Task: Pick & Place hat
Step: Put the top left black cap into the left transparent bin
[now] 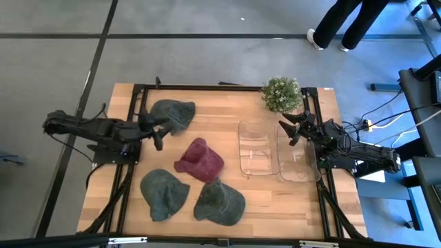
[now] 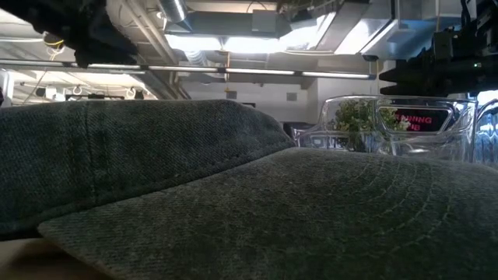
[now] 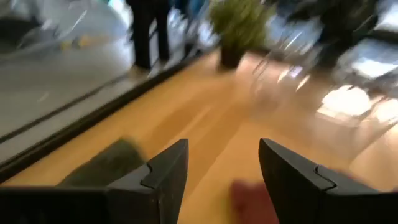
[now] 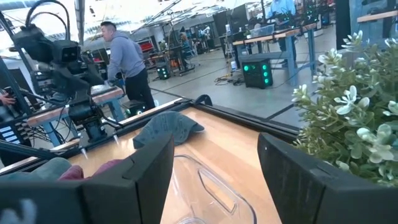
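Four hats lie on the wooden table. A grey-green one is at the far left, a maroon one sits in the middle, and two more grey-green ones lie near the front edge. My left gripper hovers open just beside the far-left hat, with nothing between its fingers. In its wrist view that hat and the maroon hat show on either side. My right gripper is open over the right clear container.
Two clear plastic containers stand side by side on the right half of the table. A potted plant sits at the far edge behind them. One of the two near hats fills much of the low view. People stand beyond the table.
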You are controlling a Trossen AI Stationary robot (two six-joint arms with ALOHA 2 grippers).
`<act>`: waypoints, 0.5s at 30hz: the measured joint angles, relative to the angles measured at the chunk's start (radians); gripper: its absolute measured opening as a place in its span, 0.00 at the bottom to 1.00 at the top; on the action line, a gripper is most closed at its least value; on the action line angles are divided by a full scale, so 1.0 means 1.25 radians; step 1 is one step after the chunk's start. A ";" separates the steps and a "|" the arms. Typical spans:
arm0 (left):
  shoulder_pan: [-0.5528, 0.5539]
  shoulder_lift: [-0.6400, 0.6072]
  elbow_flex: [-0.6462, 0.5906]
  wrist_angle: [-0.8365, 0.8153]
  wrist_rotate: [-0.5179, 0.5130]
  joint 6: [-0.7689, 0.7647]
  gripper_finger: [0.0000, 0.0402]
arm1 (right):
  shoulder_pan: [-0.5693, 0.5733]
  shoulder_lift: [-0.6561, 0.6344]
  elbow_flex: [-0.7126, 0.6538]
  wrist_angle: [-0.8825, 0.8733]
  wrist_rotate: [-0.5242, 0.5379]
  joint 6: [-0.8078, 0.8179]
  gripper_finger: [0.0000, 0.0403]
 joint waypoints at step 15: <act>0.368 0.278 0.138 -0.195 0.294 -0.079 0.47 | 0.000 0.000 0.000 0.000 0.000 -0.016 0.58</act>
